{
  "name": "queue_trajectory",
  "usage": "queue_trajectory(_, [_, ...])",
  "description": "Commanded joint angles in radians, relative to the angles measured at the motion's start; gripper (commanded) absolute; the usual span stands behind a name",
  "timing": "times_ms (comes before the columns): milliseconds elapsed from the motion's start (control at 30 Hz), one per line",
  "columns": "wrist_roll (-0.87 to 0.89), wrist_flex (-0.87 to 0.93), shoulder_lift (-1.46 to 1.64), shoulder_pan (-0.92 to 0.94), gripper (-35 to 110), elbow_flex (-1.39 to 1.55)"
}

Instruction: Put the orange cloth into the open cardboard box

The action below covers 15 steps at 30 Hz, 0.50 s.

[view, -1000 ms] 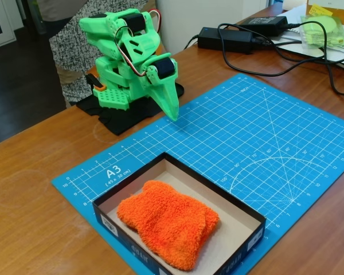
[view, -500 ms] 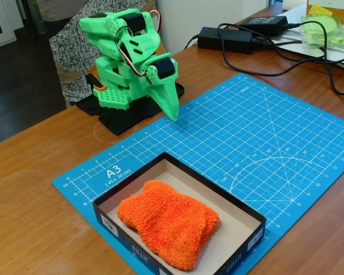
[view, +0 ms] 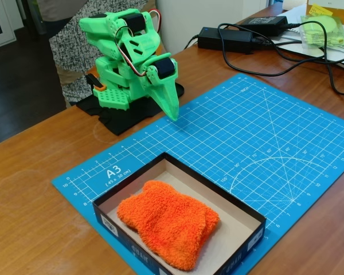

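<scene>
One green arm (view: 129, 60) sits folded at 11 o'clock, its gripper (view: 173, 112) pointing down at the blue mat (view: 264, 132), fingers together, holding nothing. One orange cloth (view: 167, 222) lies inside one open cardboard box (view: 249, 235) at 6 o'clock.

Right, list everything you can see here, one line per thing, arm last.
orange cloth: one, bright orange, rumpled, lying inside the box.
open cardboard box: one, dark outer walls, beige inside, on the near corner of the mat.
cutting mat: one, blue with white grid, on the table.
table: one, brown wood.
power adapters: two, black, with black cables, far side of the table.
bagged item: one, pale green in clear plastic, far right corner.
black cloth: one, under the arm's base.
person: one, patterned clothing, standing behind the arm.
arm: one, green, folded over its base.
gripper: one, green, shut, pointing down at the mat's edge.
</scene>
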Motion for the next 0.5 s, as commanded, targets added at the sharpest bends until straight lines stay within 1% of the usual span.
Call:
queue_trajectory(0, [-0.003,0.020,0.015,0.023,0,-0.005])
queue_trajectory(467, [-0.009,0.020,0.015,0.015,0,-0.005])
